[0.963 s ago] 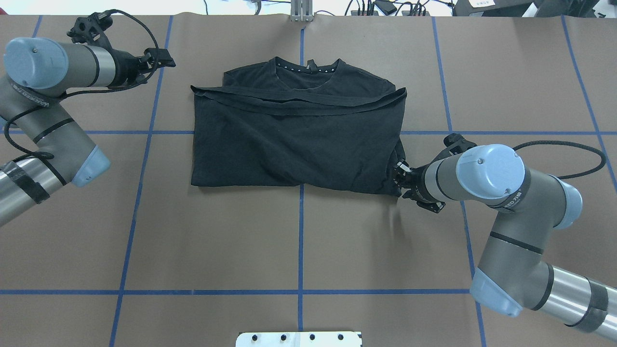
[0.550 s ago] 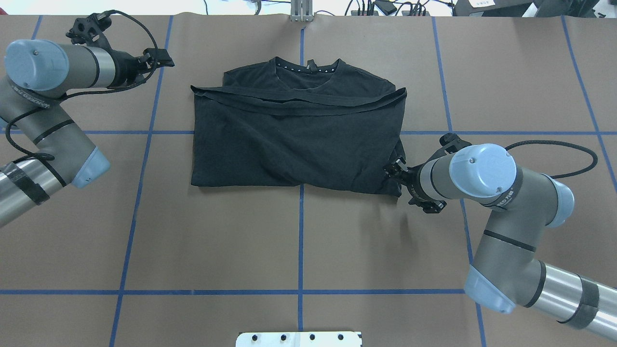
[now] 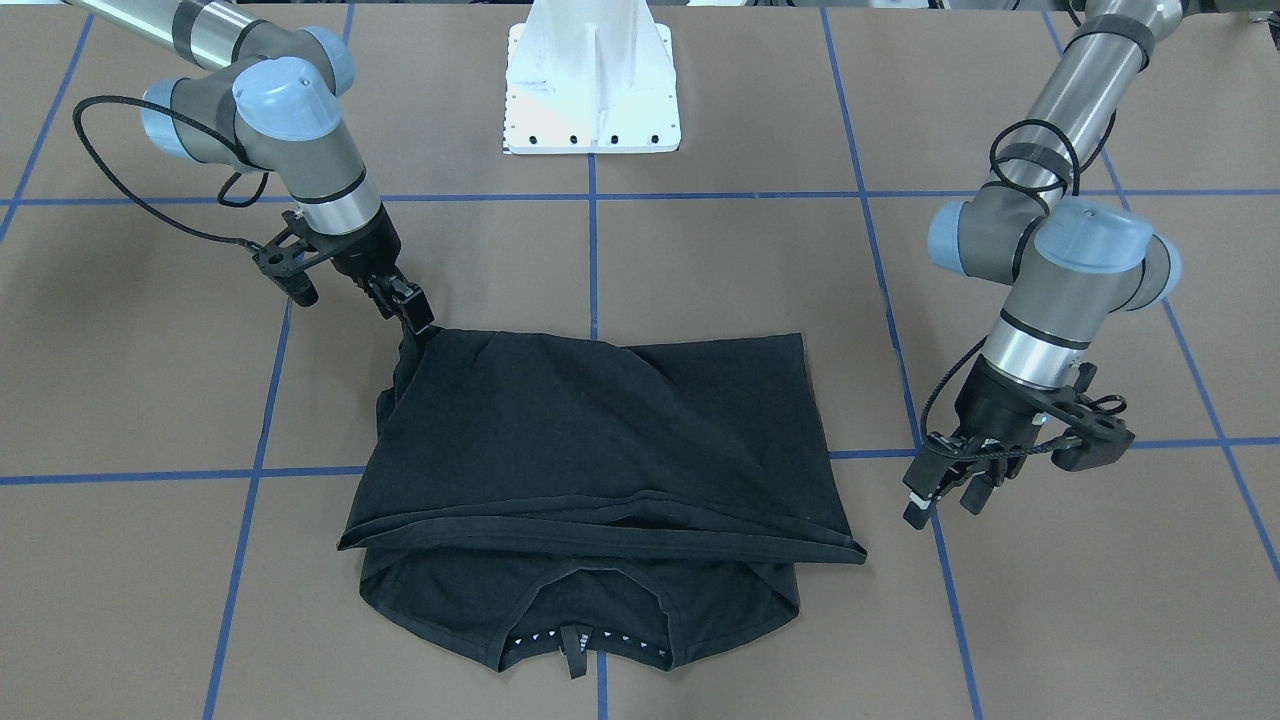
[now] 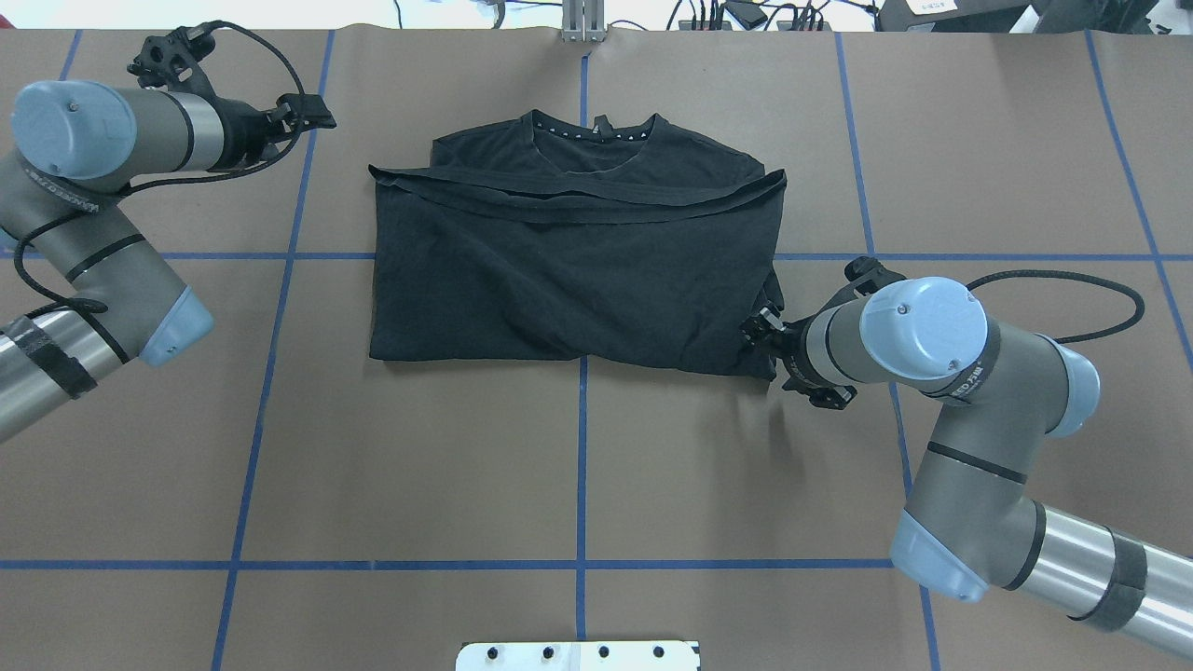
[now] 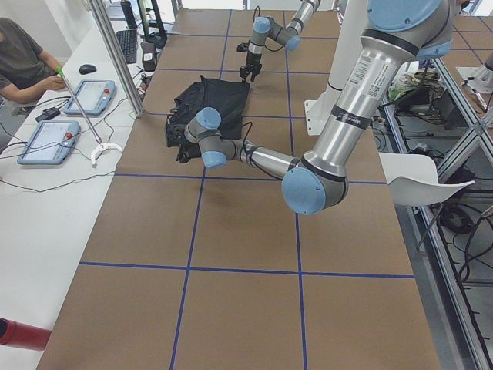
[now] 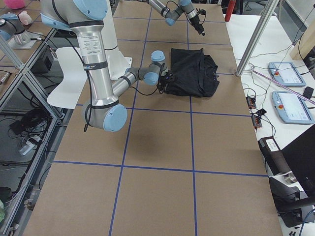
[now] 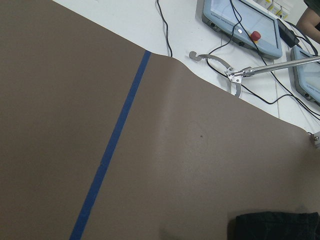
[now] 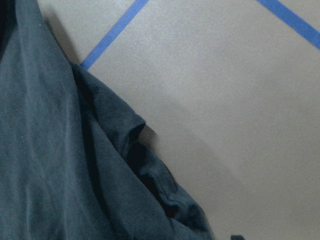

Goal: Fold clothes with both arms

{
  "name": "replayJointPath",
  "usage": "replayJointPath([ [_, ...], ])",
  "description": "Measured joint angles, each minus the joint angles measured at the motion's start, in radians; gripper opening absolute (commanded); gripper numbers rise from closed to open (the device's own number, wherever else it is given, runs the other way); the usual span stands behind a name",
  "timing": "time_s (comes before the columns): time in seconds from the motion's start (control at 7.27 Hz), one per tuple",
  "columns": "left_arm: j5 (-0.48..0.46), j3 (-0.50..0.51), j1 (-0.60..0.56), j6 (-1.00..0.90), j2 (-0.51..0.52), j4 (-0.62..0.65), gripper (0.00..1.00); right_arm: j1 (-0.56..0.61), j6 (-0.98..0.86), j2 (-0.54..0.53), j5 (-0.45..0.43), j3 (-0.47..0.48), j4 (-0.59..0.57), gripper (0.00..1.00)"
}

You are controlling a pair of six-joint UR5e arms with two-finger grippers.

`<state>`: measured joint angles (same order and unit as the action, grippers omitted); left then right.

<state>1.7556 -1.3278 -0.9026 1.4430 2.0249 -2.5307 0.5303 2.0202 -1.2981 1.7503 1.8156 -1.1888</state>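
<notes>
The black T-shirt [image 4: 573, 270] lies folded in the middle of the brown table, collar on the far side and a folded band across its chest. From the front, the T-shirt [image 3: 600, 430] peaks up at one corner. My right gripper [image 4: 757, 331] sits at the near right corner; from the front, the right gripper [image 3: 418, 322] is open at that raised corner. The right wrist view shows rumpled T-shirt cloth [image 8: 50, 150] close up. My left gripper [image 4: 317, 110] hovers open, apart from the shirt's far left, with nothing between the fingers; from the front, the left gripper [image 3: 943, 508] shows a clear gap.
The white slotted base block [image 3: 590, 90] stands at the robot's side of the table. Blue tape lines [image 4: 582, 466] grid the brown surface. Beyond the far edge lie tablets [image 7: 240, 25] and cables, and a person [image 5: 23, 62] sits there.
My right gripper is still at the shirt's near right corner, its white pad no longer showing. The right elbow shifted left. The left arm has barely moved.
</notes>
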Motion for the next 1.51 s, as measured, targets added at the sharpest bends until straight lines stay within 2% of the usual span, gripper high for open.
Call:
replayJointPath([
  [0.28,-0.001,0.001,0.001,0.0,0.0,0.0,1.0,0.004,-0.008,0.006,-0.001,-0.008,0.0,0.62],
  [0.41,-0.001,0.001,0.002,0.0,-0.001,0.0,1.0,0.006,-0.009,0.017,-0.001,-0.018,0.0,0.52],
  [0.55,-0.001,0.001,0.002,0.0,-0.001,0.001,1.0,0.006,-0.009,0.03,-0.001,-0.029,0.0,0.07],
  [0.69,-0.004,0.001,0.003,-0.001,-0.006,0.0,1.0,0.009,-0.009,0.036,0.001,-0.035,0.001,0.0],
  [1.38,-0.014,-0.006,0.005,0.0,-0.02,-0.002,1.0,0.02,-0.043,0.026,0.018,-0.023,0.001,0.0],
  [1.51,-0.014,-0.009,0.005,0.0,-0.02,-0.001,1.0,0.021,-0.048,-0.001,0.029,0.012,0.0,0.0],
])
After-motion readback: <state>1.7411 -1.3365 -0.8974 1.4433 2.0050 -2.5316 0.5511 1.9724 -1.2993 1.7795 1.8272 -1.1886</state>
